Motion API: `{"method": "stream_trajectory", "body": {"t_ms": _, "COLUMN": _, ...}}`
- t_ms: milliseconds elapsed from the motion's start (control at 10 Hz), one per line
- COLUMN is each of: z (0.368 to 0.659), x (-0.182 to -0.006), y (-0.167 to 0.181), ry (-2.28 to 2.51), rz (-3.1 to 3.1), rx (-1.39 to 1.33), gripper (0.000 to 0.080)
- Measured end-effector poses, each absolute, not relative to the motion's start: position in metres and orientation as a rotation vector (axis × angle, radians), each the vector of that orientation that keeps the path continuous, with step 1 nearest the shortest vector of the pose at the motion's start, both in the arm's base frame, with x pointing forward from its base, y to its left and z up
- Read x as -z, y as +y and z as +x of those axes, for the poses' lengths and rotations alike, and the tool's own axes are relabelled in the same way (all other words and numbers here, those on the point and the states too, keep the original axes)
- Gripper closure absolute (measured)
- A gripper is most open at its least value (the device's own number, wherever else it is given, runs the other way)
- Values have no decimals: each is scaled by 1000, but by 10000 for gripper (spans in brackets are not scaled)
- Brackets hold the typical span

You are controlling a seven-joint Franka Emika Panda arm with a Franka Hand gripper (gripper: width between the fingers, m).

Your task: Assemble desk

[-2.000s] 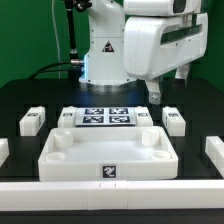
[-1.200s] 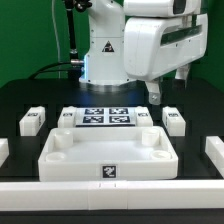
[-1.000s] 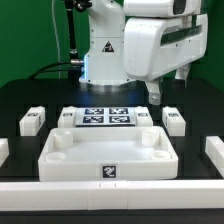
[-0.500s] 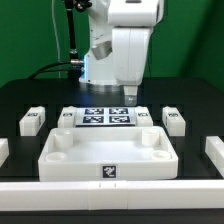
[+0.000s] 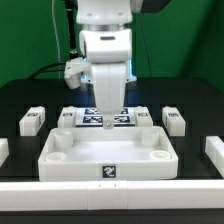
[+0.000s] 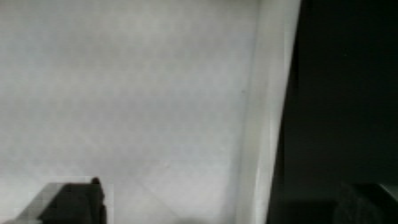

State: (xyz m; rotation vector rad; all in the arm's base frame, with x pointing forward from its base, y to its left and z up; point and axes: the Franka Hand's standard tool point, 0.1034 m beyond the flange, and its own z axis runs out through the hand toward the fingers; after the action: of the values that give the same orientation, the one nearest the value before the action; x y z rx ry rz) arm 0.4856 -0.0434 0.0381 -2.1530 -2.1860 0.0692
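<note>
Arm (image 5: pixel 106 55) swung to centre; pincer (image 5: pixel 108 124) wide apart; slab (image 5: pixel 70 170) front bears tag (image 5: pixel 108 171).

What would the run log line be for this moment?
gripper: open, empty, near marker board | desk slab: not gripped | legs: loose beside slab

Glossy white arm (image 5: pixel 106 55), rounded segments

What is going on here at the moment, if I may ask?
A robot arm is putting a desk together. Its fingers are open and empty, hovering near the marker board just behind the desk top. The legs lie loose on the black table on both sides of it; none is fitted yet.
</note>
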Motion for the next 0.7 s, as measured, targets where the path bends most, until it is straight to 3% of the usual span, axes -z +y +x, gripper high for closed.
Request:
{"method": "stream_trajectory", "body": {"t_ms": 200, "z": 477, "x": -13, "y": -42, "ry": -2144, "rz": -2155, "rx": -88, "gripper": 150}}
{"method": "stream_trajectory", "body": {"t_ms": 400, "z": 477, "x": -12, "y": -39, "ry": -2120, "rz": -2188, "rx": -80, "gripper": 150}}
{"method": "stream_trajectory", "body": {"t_ms": 700, "z": 477, "x": -11, "y": -40, "ry": -2117, "rz": -2190, "rx": -81, "gripper": 545}}
